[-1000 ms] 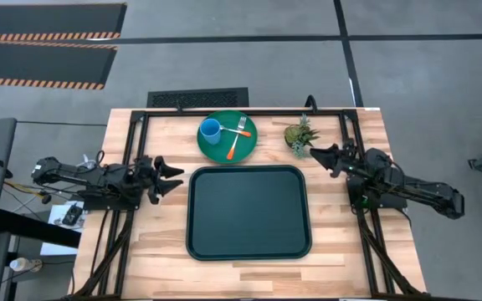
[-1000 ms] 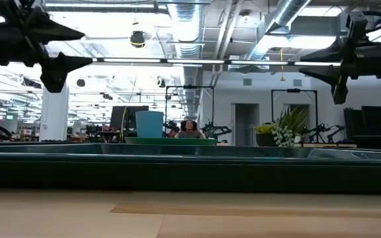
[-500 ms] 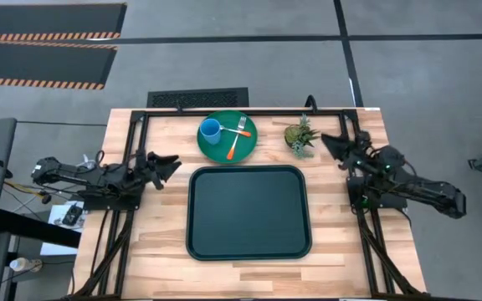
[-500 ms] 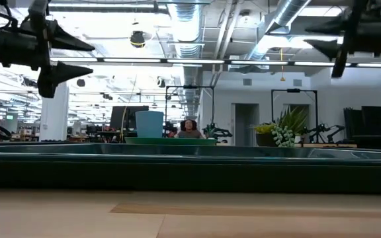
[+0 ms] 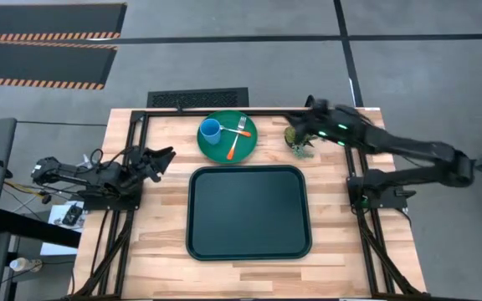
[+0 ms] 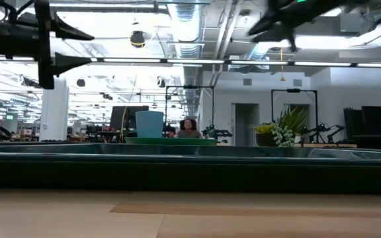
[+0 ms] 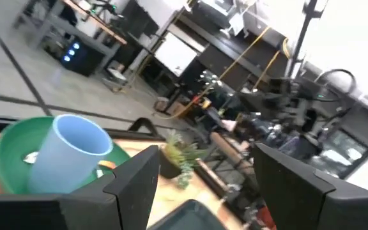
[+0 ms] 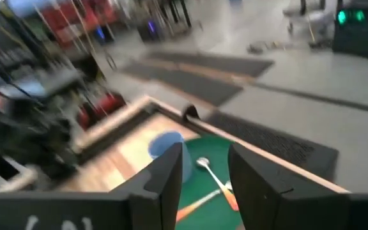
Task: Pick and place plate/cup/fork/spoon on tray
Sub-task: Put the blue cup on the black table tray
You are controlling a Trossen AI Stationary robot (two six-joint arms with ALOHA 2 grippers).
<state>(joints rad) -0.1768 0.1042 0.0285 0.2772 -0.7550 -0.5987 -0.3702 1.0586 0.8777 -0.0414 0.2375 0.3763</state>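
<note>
At the far middle of the table [image 5: 161, 259] sits the plate [image 5: 245, 149], just beyond the tray [image 5: 249, 211], which lies flat in the table's centre. On the plate's left part stands the cup [image 5: 211, 130], upright. To its right lie the fork [image 5: 242, 126] and the spoon [image 5: 232, 148], both on the plate, orange handles crossing or touching near the middle; the fork's tines point far.

Right of the plate, a small potted plant [image 5: 299, 138] stands near the table's far right. Above it reaches the right hand [image 5: 310, 123], stretched from the right side toward the plate; its fingers [image 8: 165, 185] are spread, with the cup and cutlery seen between them.

Over the table's left edge hangs the left hand [image 5: 162, 157], pointing toward the plate, fingers [image 7: 136, 185] spread and holding nothing.
</note>
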